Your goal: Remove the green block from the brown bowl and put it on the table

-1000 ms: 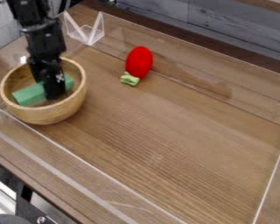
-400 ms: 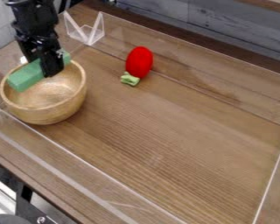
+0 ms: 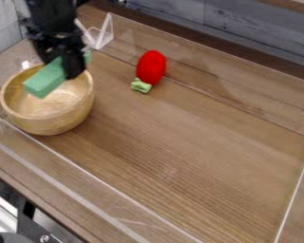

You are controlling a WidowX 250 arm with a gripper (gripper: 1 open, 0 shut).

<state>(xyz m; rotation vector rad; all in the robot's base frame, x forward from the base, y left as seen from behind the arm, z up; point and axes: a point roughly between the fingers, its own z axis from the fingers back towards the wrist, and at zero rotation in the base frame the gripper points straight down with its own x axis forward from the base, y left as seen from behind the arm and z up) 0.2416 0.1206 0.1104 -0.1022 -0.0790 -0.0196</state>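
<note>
The green block [image 3: 45, 80] hangs tilted above the brown bowl [image 3: 46, 106], lifted clear of its inside. My gripper [image 3: 64, 68] comes down from the top left and is shut on the block's upper end. The light-brown wooden bowl sits at the left of the table [image 3: 193, 142], with nothing showing inside it. The block's far end shows just to the right of the black fingers.
A red rounded object with a small light-green piece [image 3: 149, 69] lies right of the bowl, near the back. Low clear acrylic walls [image 3: 296, 190] run around the tabletop's edges, with a clear corner piece [image 3: 102, 30] behind the gripper.
The gripper has risen out of the bowl with the green block in it and shifted slightly right. The bowl and the red object have stayed put.
</note>
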